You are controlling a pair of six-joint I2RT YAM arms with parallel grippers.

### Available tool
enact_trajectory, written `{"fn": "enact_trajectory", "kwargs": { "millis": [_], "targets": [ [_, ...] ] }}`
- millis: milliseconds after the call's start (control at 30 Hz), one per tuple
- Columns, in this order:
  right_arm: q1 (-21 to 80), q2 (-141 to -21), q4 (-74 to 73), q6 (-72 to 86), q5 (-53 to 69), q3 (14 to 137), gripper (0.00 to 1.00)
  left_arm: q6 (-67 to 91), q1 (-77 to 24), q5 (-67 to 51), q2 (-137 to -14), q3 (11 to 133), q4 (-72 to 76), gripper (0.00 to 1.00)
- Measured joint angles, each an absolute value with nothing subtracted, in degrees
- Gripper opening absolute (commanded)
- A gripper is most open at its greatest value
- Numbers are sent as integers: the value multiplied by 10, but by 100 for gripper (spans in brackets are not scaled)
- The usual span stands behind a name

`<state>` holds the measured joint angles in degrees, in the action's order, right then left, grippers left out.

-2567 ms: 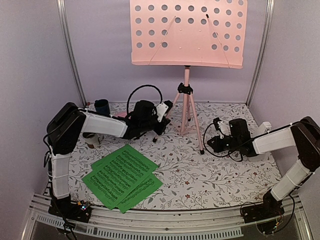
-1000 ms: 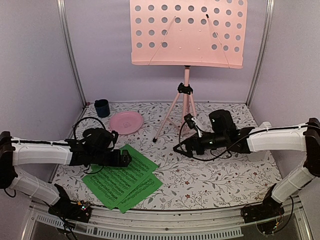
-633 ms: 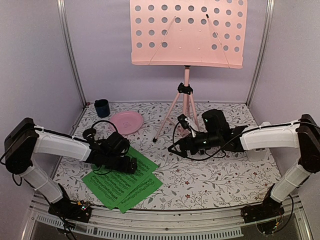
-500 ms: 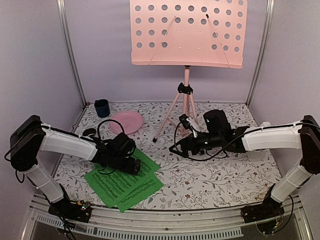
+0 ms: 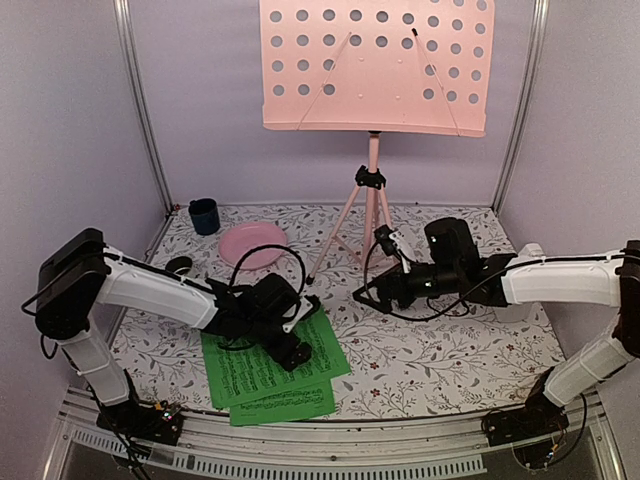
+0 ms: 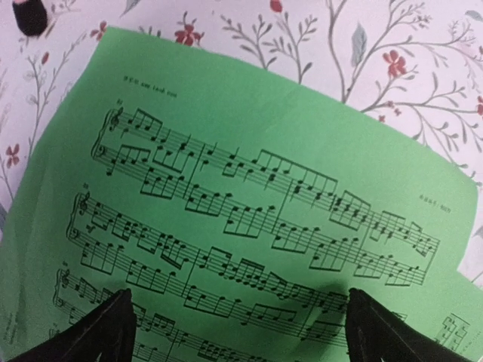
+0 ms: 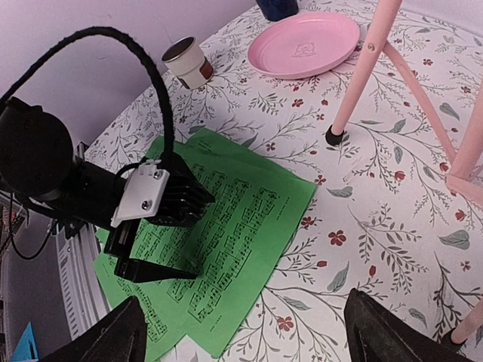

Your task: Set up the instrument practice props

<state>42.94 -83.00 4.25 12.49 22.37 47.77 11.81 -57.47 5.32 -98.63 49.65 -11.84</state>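
The pink music stand rises on its tripod at the back middle, its perforated desk high up. Green sheet-music pages lie overlapped on the table near the front left. My left gripper is open, its fingertips down on the top page, which fills the left wrist view. Nothing is pinched between them. My right gripper hovers open to the right of the pages, beside the tripod's legs. It looks down on the pages and the left gripper; its own gripper is empty.
A pink plate and a dark blue cup stand at the back left. A small white cup sits near the left wall. The tripod's black-tipped feet stand just beyond the pages. A small white shape shows behind my right forearm.
My left gripper has swept right and toward the front across the pages. They have slid and turned with it, now lying squarer to the table's edge. My right gripper drew back slightly to the right.
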Motion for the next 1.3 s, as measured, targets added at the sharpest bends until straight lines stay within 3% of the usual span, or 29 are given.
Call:
{"fn": "enact_trajectory", "kwargs": {
  "millis": [200,467,800,1300],
  "targets": [
    [430,-831,42,126,239,463,89,100,-558,32,-948,504,-87,99],
    [447,-862,52,126,247,463,86,250,-544,55,-788,444,-78,99],
    [472,-926,79,146,271,465,83,382,-401,-20,-585,302,-97,99],
    [507,-1057,88,158,303,548,75,397,-195,-163,-549,236,-112,99]
  ]
}}
